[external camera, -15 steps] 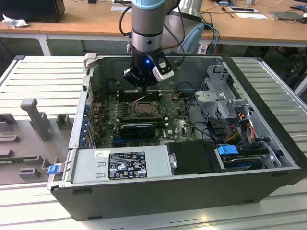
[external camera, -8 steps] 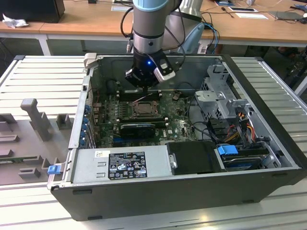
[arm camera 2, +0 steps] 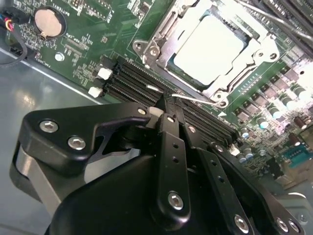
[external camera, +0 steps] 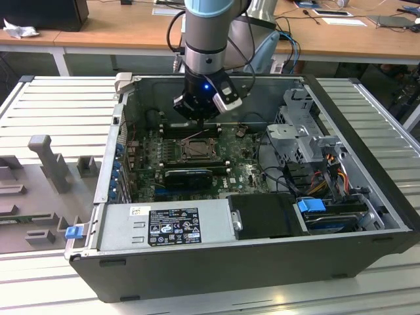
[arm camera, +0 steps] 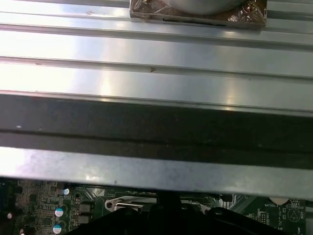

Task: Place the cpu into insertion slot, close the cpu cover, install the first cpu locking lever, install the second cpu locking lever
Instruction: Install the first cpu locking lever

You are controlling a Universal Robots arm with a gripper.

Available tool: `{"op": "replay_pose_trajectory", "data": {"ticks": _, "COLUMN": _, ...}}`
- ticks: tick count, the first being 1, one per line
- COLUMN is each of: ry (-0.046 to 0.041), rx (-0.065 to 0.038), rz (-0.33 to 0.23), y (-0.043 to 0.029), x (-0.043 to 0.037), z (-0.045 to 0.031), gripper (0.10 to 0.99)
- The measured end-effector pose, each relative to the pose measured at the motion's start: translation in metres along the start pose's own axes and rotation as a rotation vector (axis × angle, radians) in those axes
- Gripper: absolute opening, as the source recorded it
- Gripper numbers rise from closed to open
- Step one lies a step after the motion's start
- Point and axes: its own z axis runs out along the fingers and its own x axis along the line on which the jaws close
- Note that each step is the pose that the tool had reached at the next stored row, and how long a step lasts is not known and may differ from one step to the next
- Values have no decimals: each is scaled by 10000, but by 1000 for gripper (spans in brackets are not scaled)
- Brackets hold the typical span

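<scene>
The claw (arm camera 2: pixel 166 100), fingers together, is at a cpu locking lever.

The cpu (arm camera 2: pixel 209 47) lies in the insertion slot (arm camera 2: pixel 146 51) under the cpu cover (arm camera 2: pixel 254 35), memory slots (arm camera 2: pixel 142 78) just beside.

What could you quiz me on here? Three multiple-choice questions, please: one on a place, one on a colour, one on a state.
1. Where is the cpu?
A. In the insertion slot
B. On the desk behind the case
C. On top of the power supply

2. What colour is the motherboard?
A. Red
B. Green
C. White

3. How does the cpu cover stand?
A. Upright, swung open
B. Taken off, beside the case
C. Down over the cpu

Answers: 1 A, the pale chip sits inside the socket's metal rim; 2 B, the board around the socket is green; 3 C, the frame lies flat around the chip, which shows through its window.
</scene>
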Motion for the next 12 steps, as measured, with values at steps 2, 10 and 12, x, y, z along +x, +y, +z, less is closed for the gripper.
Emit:
{"op": "replay_pose_trajectory", "data": {"ticks": 2, "ry": -1, "rx": -2, "rz": -8, "y": -3, "x": -4, "z": 10, "gripper": 106}}
{"op": "replay_pose_trajectory", "data": {"ticks": 10, "ry": 1, "rx": -1, "rz": -17, "y": -15, "x": -69, "z": 80, "gripper": 106}}
{"op": "replay_pose_trajectory", "data": {"ticks": 12, "ry": 2, "rx": -1, "rz": -21, "y": -18, "x": -81, "z": 100, "gripper": 106}}
